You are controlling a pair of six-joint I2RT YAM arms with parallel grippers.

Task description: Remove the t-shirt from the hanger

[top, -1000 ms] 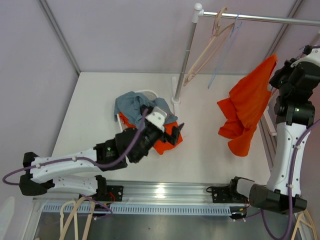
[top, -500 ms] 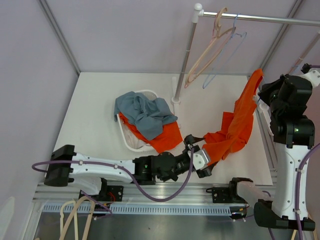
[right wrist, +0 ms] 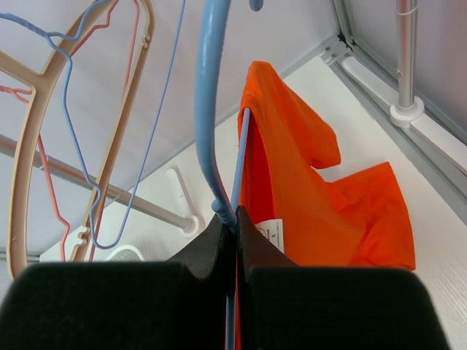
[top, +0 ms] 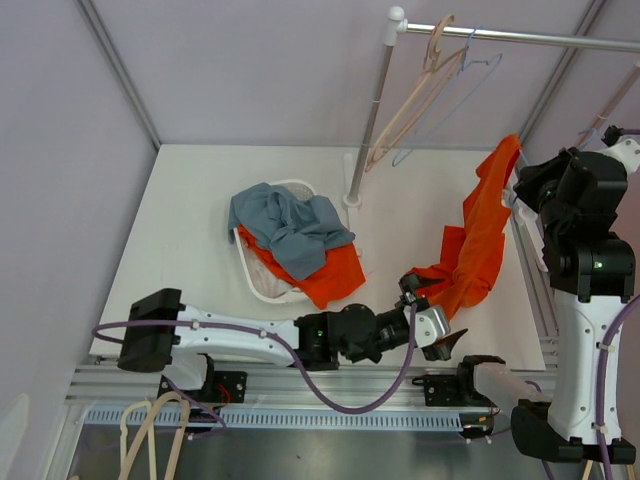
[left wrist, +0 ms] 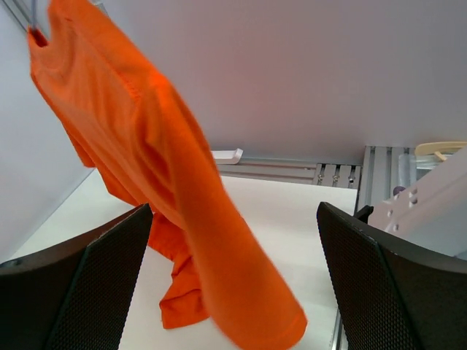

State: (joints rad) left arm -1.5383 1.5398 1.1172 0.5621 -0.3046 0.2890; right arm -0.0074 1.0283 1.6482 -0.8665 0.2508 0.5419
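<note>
While the right tool (right wrist: 235, 227) is pinched together on the neck of one thick blue plastic hanger (right wrist: 206, 109), the single orange t-shirt (top: 482, 235) is still on that hanger. It drapes down below the tool towards the white desk (top: 190, 220). The white collar label sits just past the fingertips.

Left tool (top: 438, 335): its two black mesh-faced fingers (left wrist: 87, 292) are spread wide, with nothing clamped. In the wrist view the t-shirt's lower part hangs in the gap between them. Cannot tell whether the cloth touches either finger.

Count, beyond the right tool, on one silver metal rail (top: 530, 38):
- 1 broad beige hanger (right wrist: 22, 168), bare
- 1 thin blue wire hanger (right wrist: 157, 109), bare
- 1 thin pink wire hanger (right wrist: 42, 149), bare

That makes four hangers with the held one, and only the held one carries cloth.

Count, well apart to the left of the left tool:
- 1 white laundry basket (top: 258, 285) on the desk
- 1 crumpled grey garment (top: 290, 228) on top of it
- 1 second orange garment (top: 335, 275) under the grey one, spilling over the basket rim towards the left tool
</note>
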